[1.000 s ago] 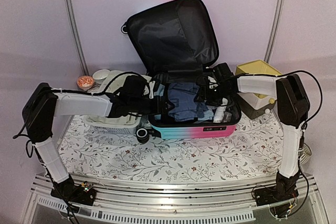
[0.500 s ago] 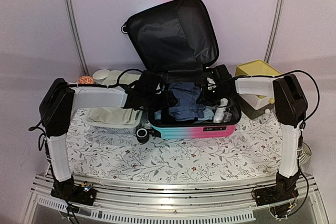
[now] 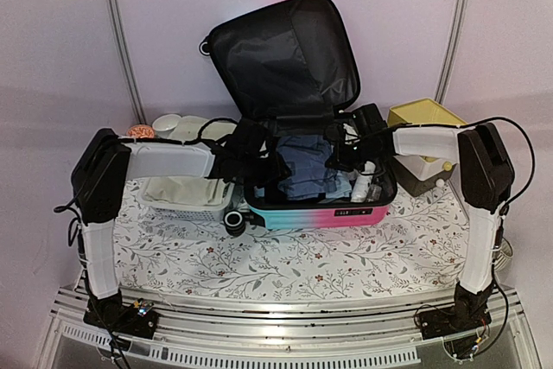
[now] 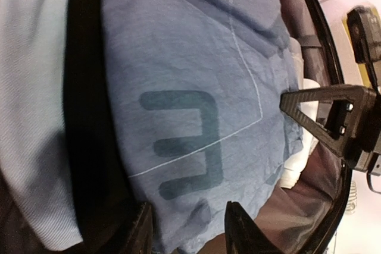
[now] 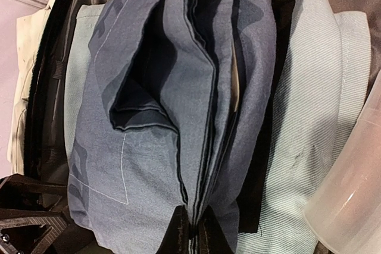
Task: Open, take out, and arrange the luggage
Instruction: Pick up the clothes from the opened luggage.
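Your small hard-shell suitcase (image 3: 315,212), pink fading to turquoise, sits dead centre in the top view on the floral tablecloth (image 3: 302,270), with its lid thrown back and the black lining showing. Both arms reach in, one from each side.

Look at your right gripper (image 5: 190,230): it's clenched, fingers pressed together at the bottom edge of its wrist view, pinching the stacked folds of the folded slate-blue garment (image 5: 149,87).

Your left gripper (image 4: 190,221) has its fingers parted at the bottom of its own view, with the garment's edge lying between them. I can't tell you whether they touch the cloth.

A black strap (image 5: 268,117) crosses the pale mint cloth (image 5: 309,117) under the blue one, and a clear plastic bottle (image 5: 351,188) fills the lower right corner.

In the top view, the white perforated basket (image 3: 186,196) is just left of the suitcase and the yellow-topped box (image 3: 423,118) is at right.
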Controlling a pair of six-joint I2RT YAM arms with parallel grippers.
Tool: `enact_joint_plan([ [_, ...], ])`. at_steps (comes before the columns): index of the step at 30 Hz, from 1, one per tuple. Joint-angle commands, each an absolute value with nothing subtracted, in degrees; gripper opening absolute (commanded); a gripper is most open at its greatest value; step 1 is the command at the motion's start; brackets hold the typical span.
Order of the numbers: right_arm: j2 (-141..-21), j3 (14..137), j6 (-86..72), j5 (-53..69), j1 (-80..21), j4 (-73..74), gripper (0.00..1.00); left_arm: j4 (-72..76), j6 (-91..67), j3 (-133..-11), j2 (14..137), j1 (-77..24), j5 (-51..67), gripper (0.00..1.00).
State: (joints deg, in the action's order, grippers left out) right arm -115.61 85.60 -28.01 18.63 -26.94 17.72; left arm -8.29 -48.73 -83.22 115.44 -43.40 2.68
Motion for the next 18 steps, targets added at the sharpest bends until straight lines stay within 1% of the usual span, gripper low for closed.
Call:
enact_joint_plan([
  [1, -113.65, 84.82, -27.64, 20.52, -27.42, 16.97, 0.03, -8.23, -50.19, -85.87, 119.13, -43.64, 7.07, 0.43],
  [6, -113.26, 84.81, -27.48, 20.56, -27.42, 17.15, 0.04, -13.08, -51.86, -89.40, 121.64, -43.63, 5.60, 0.63],
  [7, -113.14, 84.88, -27.43, 20.50, -27.42, 17.22, 0.04, -13.83, -52.13, -89.76, 121.67, -43.61, 4.79, 0.65],
  [9, -112.99, 84.98, -27.37, 20.41, -27.42, 17.42, 0.04, -13.85, -52.21, -89.68, 121.28, -43.60, 3.54, 0.65],
  [11, -112.94, 84.99, -27.25, 20.41, -27.47, 17.56, 0.04, -12.93, -52.13, -88.88, 120.84, -43.60, 3.56, 0.55],
  [14, -112.94, 84.99, -27.09, 20.54, -27.42, 17.76, 0.04, -9.41, -51.83, -87.91, 120.72, -43.55, 6.39, 0.28],
  [18, -112.51, 85.09, -27.03, 21.53, -27.38, 18.14, 0.03, -8.20, -50.70, -90.72, 123.18, -43.31, 10.62, 0.13],
])
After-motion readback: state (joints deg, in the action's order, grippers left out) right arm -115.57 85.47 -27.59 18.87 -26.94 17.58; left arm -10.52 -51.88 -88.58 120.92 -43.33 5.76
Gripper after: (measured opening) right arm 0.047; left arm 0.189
